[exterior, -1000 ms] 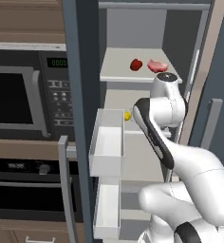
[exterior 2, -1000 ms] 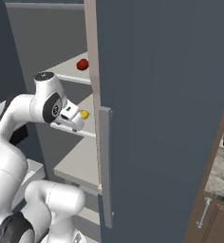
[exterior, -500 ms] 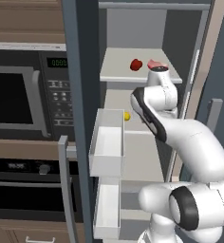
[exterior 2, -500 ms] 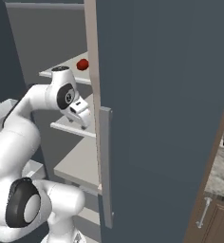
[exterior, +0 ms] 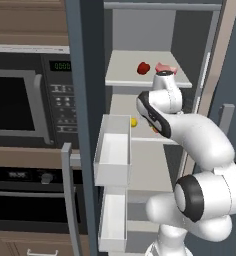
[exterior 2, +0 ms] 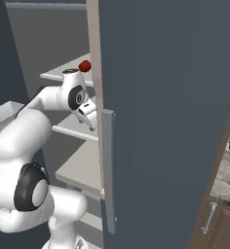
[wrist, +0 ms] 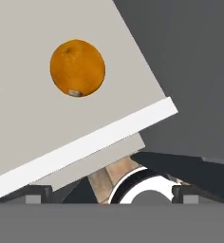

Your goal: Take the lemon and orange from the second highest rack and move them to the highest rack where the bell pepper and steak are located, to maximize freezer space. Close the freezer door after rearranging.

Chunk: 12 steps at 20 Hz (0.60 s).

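The orange (wrist: 77,68) lies on the pale second highest rack (wrist: 33,137), ahead of my open gripper (wrist: 112,192), whose jaws stand wide with nothing between them. In the right base view the gripper (exterior 2: 91,121) reaches into the freezer (exterior: 140,30) just above that rack. The tiny yellow lemon (exterior: 134,121) sits at the rack's left, beside my arm. On the highest rack (exterior: 125,75) are the dark red bell pepper (exterior: 143,68) (exterior 2: 85,65) and the pinkish steak (exterior: 164,68). The freezer door (exterior: 85,115) stands open at the left.
White bins (exterior: 112,150) on the door's inner face jut out close to my arm. A black microwave (exterior: 20,100) and oven (exterior: 25,200) are at the left. A tall slate-blue panel (exterior 2: 170,97) with a grey bar handle (exterior 2: 108,170) borders the opening on the right.
My arm has swung further into the freezer, the hand moving up and in over the second highest rack. The jaws have stayed open. The food has not moved.
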Motion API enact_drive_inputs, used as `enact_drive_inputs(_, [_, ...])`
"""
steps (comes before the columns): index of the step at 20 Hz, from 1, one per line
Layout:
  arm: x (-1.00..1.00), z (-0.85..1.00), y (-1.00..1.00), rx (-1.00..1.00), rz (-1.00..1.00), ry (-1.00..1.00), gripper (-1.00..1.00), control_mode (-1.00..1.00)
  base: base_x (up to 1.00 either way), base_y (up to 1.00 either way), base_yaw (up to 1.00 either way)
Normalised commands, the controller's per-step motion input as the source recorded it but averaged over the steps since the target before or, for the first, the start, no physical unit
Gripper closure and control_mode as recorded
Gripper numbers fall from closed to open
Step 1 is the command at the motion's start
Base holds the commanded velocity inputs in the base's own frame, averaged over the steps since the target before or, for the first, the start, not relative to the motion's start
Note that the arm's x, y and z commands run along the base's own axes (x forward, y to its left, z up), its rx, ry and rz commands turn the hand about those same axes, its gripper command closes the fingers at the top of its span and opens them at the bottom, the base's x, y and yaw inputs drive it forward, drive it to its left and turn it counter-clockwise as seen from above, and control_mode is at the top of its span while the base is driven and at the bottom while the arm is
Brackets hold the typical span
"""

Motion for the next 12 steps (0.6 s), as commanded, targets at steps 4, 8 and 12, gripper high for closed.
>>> enact_drive_inputs(4, [0.37,-0.15,-0.03,0.00,0.00,0.00,-1.00,-1.00,0.00,0.00,0.00])
enact_drive_inputs(8, [0.28,-0.19,-0.05,0.00,0.00,-0.03,-1.00,-1.00,0.00,0.00,0.00])
enact_drive_inputs(12, [0.26,-0.21,-0.07,0.00,0.00,-0.12,-1.00,-1.00,0.00,0.00,0.00])
